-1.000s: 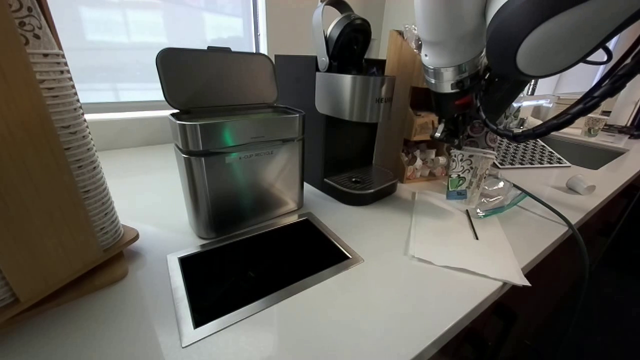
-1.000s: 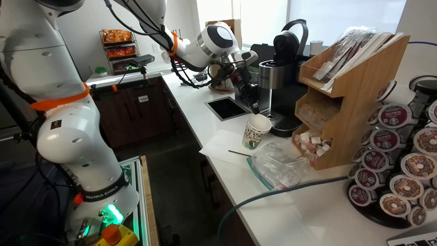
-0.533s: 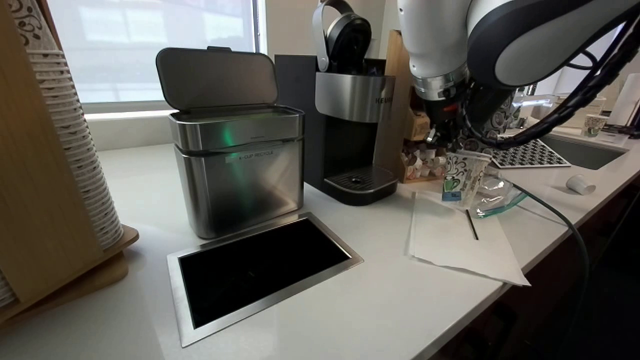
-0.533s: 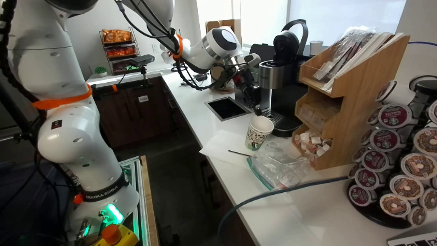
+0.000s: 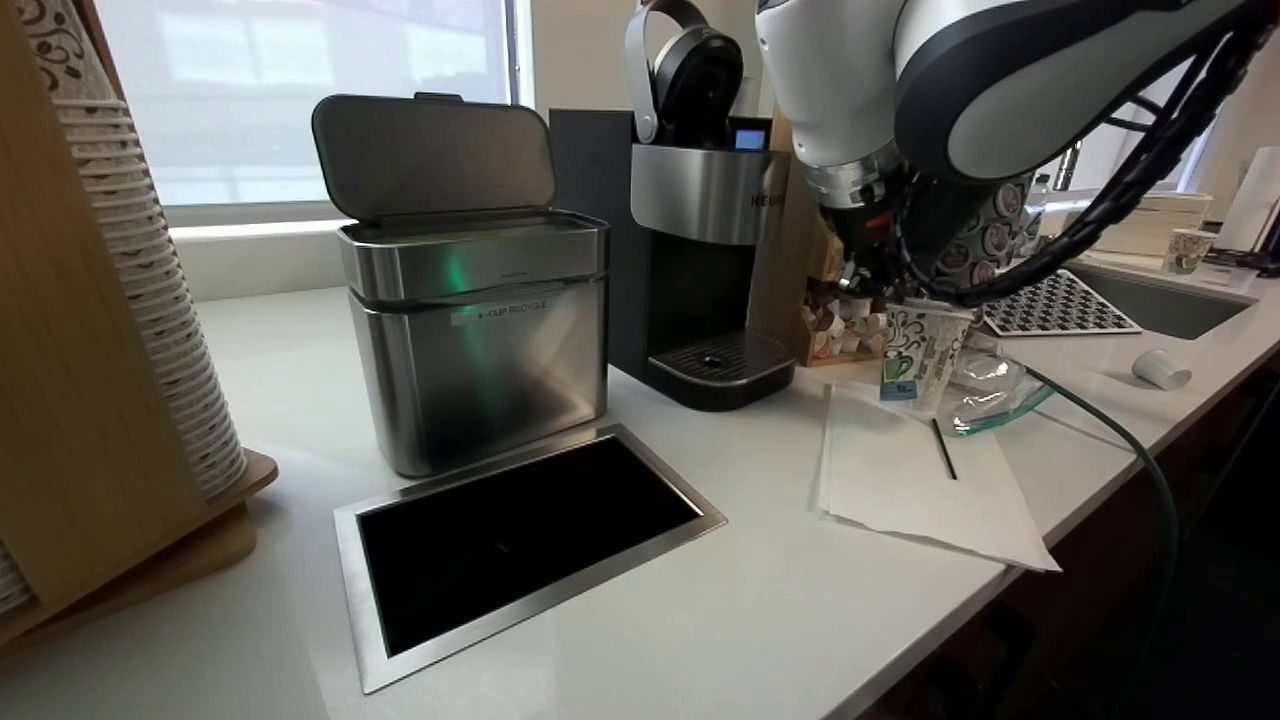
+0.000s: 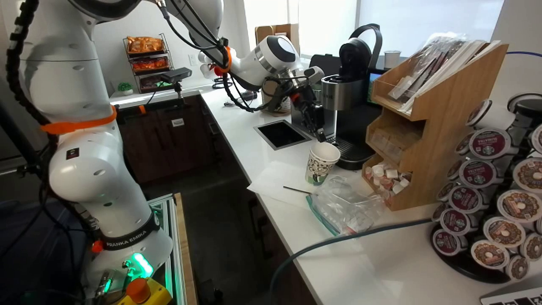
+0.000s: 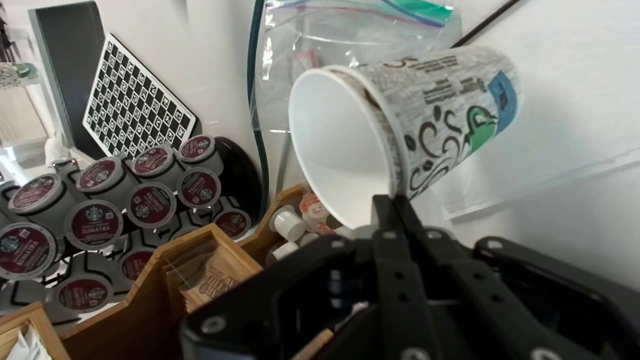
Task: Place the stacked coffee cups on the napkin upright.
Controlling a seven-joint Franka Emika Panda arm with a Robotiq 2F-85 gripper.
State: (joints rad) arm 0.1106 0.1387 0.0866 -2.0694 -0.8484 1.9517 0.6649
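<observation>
The stacked coffee cups (image 7: 440, 100), white paper with brown swirls and a green cup print, are nested rim to rim. My gripper (image 7: 392, 200) is shut on their rim, one finger inside the mouth and one outside. In both exterior views the cups (image 5: 925, 355) (image 6: 322, 163) lean slightly, mouth up, over the back part of the napkin (image 5: 910, 480). Whether their base touches the paper I cannot tell. The gripper (image 6: 321, 137) comes in from above at the rim's far side. The white napkin (image 6: 273, 182) lies flat and reaches the counter's front edge.
A black stir stick (image 5: 943, 450) lies on the napkin. A clear zip bag (image 6: 345, 203) rests beside the cups. Close behind stand the coffee machine (image 6: 349, 97) and a wooden organizer (image 6: 440, 140). A steel-framed dark panel (image 5: 530, 550) is set in the counter (image 5: 650, 620).
Gripper and cups have shifted together a little, leftward in an exterior view, over the napkin. The grip stays on the rim. The coffee machine's screen has lit up.
</observation>
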